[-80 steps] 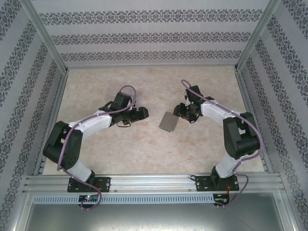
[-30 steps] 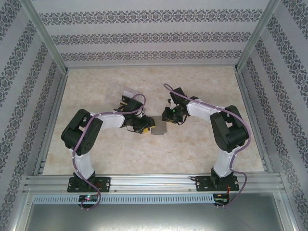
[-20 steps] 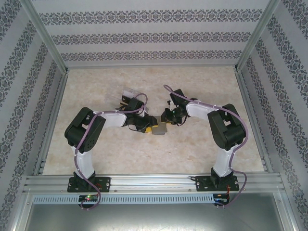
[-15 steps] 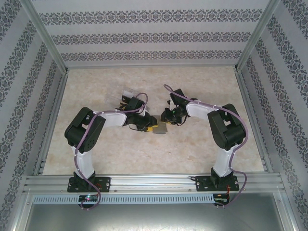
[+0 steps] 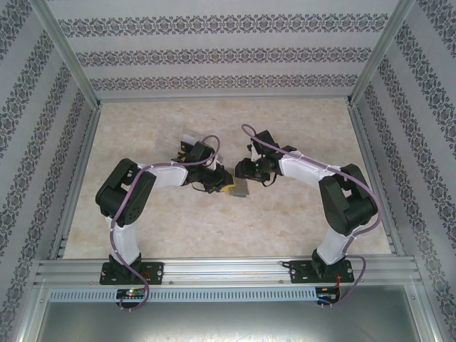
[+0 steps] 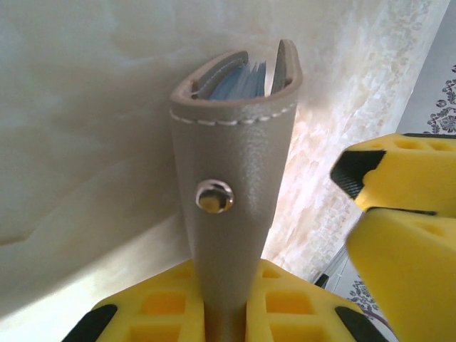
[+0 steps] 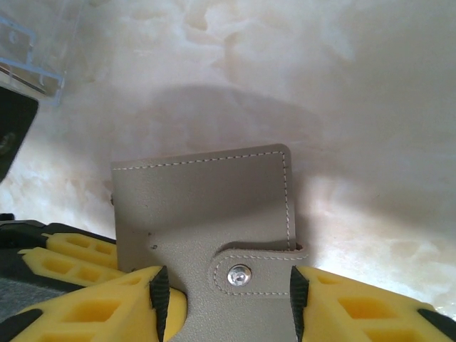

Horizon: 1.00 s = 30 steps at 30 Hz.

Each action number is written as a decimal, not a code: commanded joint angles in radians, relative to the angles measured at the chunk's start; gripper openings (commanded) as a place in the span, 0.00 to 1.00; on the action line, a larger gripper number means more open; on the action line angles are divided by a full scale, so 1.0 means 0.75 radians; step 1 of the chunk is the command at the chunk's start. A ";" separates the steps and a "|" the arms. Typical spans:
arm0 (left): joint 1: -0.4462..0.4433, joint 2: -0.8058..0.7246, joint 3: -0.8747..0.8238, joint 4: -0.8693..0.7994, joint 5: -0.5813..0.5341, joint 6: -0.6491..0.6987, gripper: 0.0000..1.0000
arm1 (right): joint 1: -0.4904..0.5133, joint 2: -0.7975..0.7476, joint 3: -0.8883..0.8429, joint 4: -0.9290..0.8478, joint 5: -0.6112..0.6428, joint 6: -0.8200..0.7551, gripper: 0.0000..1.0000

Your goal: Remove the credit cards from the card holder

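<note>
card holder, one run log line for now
card holder: strap snapped | cards: inside | left end effector: shut on card holder | right end effector: open, alongside

i record the card holder [image 5: 240, 189] at mid-table, between the fingers of the left gripper [image 6: 224, 313], with the credit cards [image 6: 246, 75] inside it. the right gripper [image 5: 243, 171] stands just behind it, to the right. a see-through box [image 5: 189, 138] lies behind the left gripper, on the table [image 5: 299, 214].

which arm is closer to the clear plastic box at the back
Left. The left arm has its wrist right against the clear box, just in front of it. The right arm stands apart, off to the box's right, reaching toward the card holder.
</note>
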 commanded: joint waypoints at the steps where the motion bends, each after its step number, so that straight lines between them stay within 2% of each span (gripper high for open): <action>1: -0.007 -0.034 0.011 0.021 -0.027 0.033 0.00 | 0.019 0.054 0.043 -0.042 -0.002 0.014 0.48; 9: -0.007 -0.036 0.012 0.044 -0.009 0.038 0.00 | 0.037 0.120 0.068 -0.052 -0.029 0.054 0.43; 20: 0.000 -0.038 -0.010 0.038 -0.074 0.027 0.00 | 0.048 0.141 0.061 -0.141 0.074 0.065 0.38; 23: -0.001 -0.046 -0.016 0.037 -0.087 0.023 0.00 | 0.050 0.133 0.058 -0.182 0.127 0.059 0.36; 30: -0.002 -0.057 -0.024 0.006 -0.123 0.027 0.00 | 0.071 0.087 0.047 -0.261 0.378 0.058 0.27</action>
